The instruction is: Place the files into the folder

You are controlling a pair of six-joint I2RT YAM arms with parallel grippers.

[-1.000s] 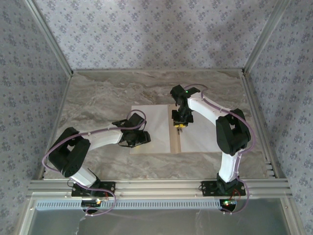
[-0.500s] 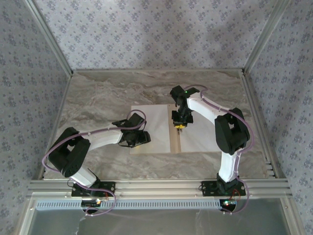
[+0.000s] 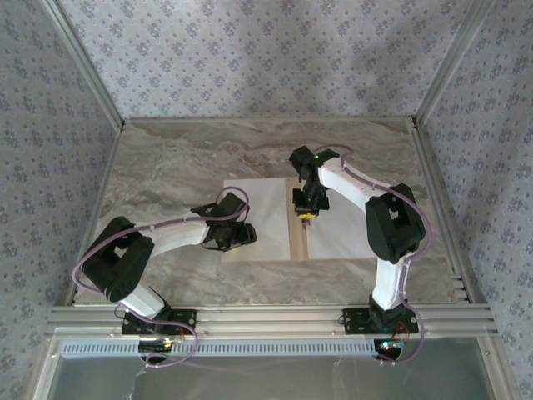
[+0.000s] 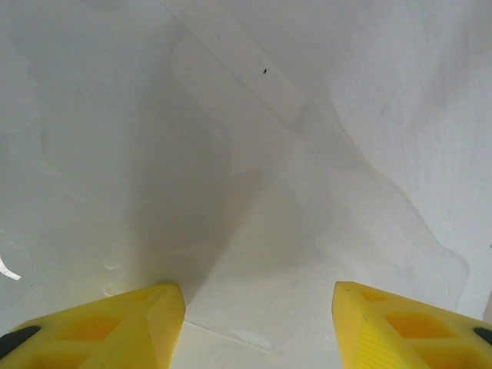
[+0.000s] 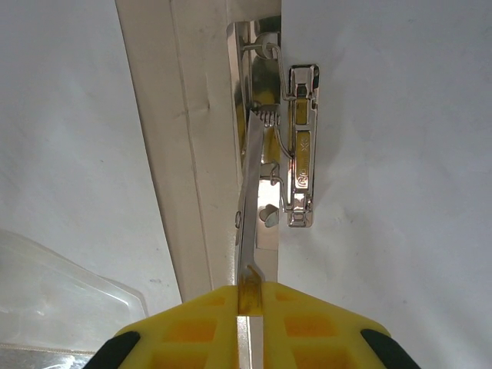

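Note:
The tan folder [image 3: 298, 246] lies open on the table, with a white file on its left leaf [image 3: 268, 208] and another on its right leaf [image 3: 343, 233]. My right gripper [image 3: 306, 214] stands over the spine. In the right wrist view it [image 5: 247, 296] is shut on the thin metal lever [image 5: 247, 200] of the folder's clip [image 5: 301, 146], beside the tan spine [image 5: 192, 154]. My left gripper [image 3: 242, 237] sits low at the left leaf's near left corner. It [image 4: 257, 311] is open, its fingers [image 4: 115, 327] apart over white paper [image 4: 254, 231] under a clear film.
A clear plastic sleeve corner [image 5: 54, 284] lies on the left sheet near the spine. The marble tabletop [image 3: 166, 167] is bounded by aluminium frame rails [image 3: 266, 315] at the front and patterned walls on the other sides.
The right arm's elbow has shifted very slightly left. Nothing else has visibly moved.

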